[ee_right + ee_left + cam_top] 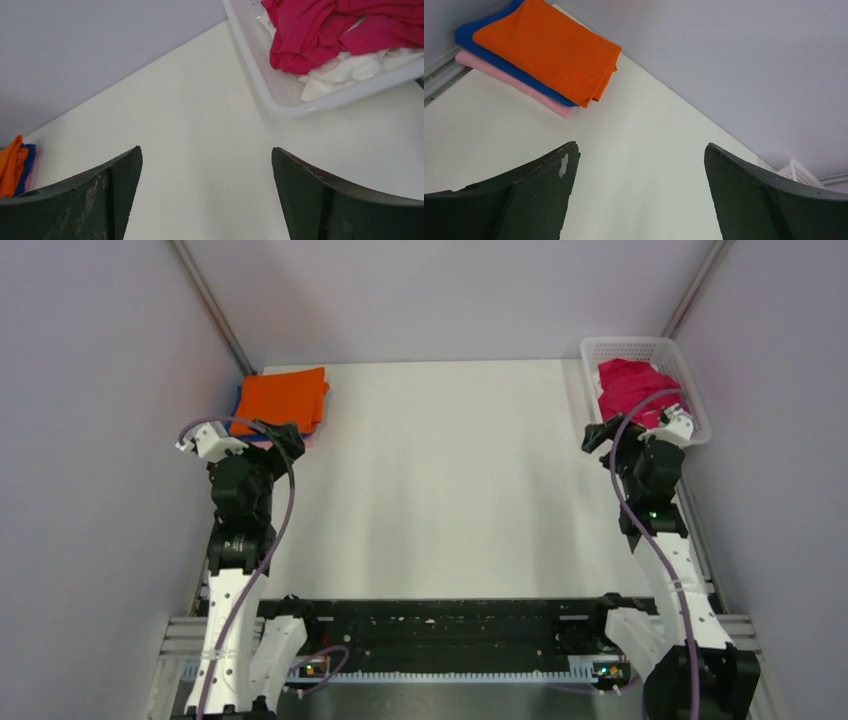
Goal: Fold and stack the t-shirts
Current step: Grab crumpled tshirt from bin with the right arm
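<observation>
at far right, crimson shirt [320,30] lies crumpled over white shirt [345,72] in basket [255,70]. far left: orange shirt [549,47] tops folded stack [524,77]. left gripper [640,146] and right gripper [206,150] both spread, empty.

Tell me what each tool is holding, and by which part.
Nothing. The left tool and right tool are both open and empty; the crimson shirt lies untouched in the basket.
</observation>
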Motion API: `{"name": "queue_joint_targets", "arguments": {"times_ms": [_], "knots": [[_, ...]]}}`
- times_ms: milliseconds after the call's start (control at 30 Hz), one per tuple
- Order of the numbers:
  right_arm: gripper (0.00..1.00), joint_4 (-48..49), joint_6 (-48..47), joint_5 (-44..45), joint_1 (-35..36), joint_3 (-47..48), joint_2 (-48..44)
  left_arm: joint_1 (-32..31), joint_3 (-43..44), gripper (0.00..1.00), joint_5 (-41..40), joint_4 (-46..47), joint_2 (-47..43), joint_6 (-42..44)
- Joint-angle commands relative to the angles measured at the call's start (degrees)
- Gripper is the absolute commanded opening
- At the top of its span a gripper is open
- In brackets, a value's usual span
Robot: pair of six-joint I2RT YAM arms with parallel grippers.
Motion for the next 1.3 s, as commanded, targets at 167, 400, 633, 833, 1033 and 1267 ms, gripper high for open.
{"name": "queue_joint_targets", "arguments": {"times_ms": [167,400,633,833,1033,1267], "knots": [[0.99,-14.03,-4.22,9.89,-0.57,21.78,19.33,0.06,0.61,0.99,0.04,-1.51,1.47,-0.07],[0.99,-20.29,1.04,10.81,-6.93,45.44,46.34,0.04,1.20,0.99,-1.32,-3.10,4.48,0.01],[0.93,-29.89,8.56,5.90,-11.51,71.39,71.48,-0.08,-1.93,0.99,2.38,0.44,3.43,-0.10],[0.85,-28.43,10.33,3.86,-11.90,81.83,82.40,0.02,-4.15,0.99,2.46,2.45,2.43,-0.25],[0.29,-25.69,9.98,1.28,-11.82,87.13,85.95,-0.01,-3.80,0.99,1.74,2.82,2.80,-0.53],[0.16,-28.04,6.40,0.45,-11.90,93.93,81.58,0.00,-3.48,0.99,2.72,2.65,3.10,-0.73]]}}
